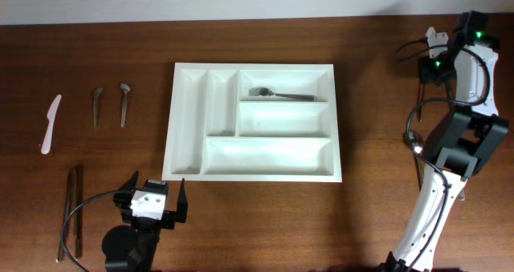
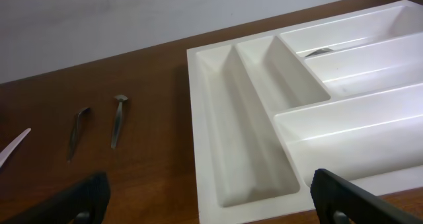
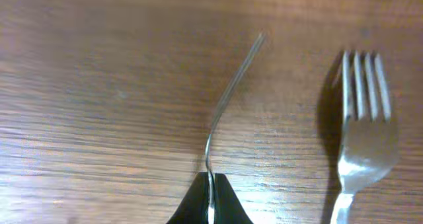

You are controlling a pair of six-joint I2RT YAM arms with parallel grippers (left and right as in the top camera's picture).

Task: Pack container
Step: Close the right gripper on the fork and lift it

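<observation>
Right jaws pinched on thin utensil (image 3: 229,95), perhaps a spoon, fork (image 3: 367,141) beside

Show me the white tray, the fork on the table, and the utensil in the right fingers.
White tray (image 1: 191,119): overhead view, floor of leftmost compartment.
Fork (image 3: 365,135): right wrist view, base of tines.
Utensil (image 3: 209,161): right wrist view, lower part of its thin shaft.
</observation>
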